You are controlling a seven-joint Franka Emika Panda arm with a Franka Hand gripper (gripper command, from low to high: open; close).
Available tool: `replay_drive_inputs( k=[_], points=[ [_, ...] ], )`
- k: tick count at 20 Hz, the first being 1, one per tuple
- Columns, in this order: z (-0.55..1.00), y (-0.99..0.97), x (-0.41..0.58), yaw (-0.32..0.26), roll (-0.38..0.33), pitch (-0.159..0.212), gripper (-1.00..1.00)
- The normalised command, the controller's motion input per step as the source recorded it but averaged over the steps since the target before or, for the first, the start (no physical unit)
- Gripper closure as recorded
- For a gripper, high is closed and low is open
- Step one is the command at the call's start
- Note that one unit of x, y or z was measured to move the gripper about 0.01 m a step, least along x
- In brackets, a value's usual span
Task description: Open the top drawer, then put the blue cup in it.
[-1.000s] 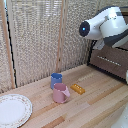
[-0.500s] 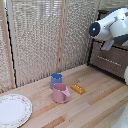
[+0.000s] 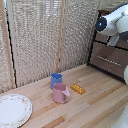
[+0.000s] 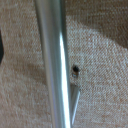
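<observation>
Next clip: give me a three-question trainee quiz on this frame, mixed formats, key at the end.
1. True or false: the blue cup sits inside the dresser.
2. Which thing lies nearest the pink cup? A) white plate B) yellow block C) dresser
3. Fill in: the arm is up by the ____, away from the cups.

Key: 1 false, it stands on the wooden table; 2 B; 3 dresser.
</observation>
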Motion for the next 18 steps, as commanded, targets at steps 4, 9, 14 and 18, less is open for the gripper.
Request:
replay_drive_inputs(
  k=[4, 9, 14, 18],
  points=[
    [-0.05, -0.15, 0.144, -0.091, 0.166, 0.148, 1.00],
    [-0.01, -0.05, 0.000, 0.069, 0.025, 0.009, 1.00],
    [0.01, 0.06, -0.001, 0.031, -0.003, -0.006, 1.00],
    [0.00, 0.58, -0.003, -0.110, -0.021, -0.010, 1.00]
  ],
)
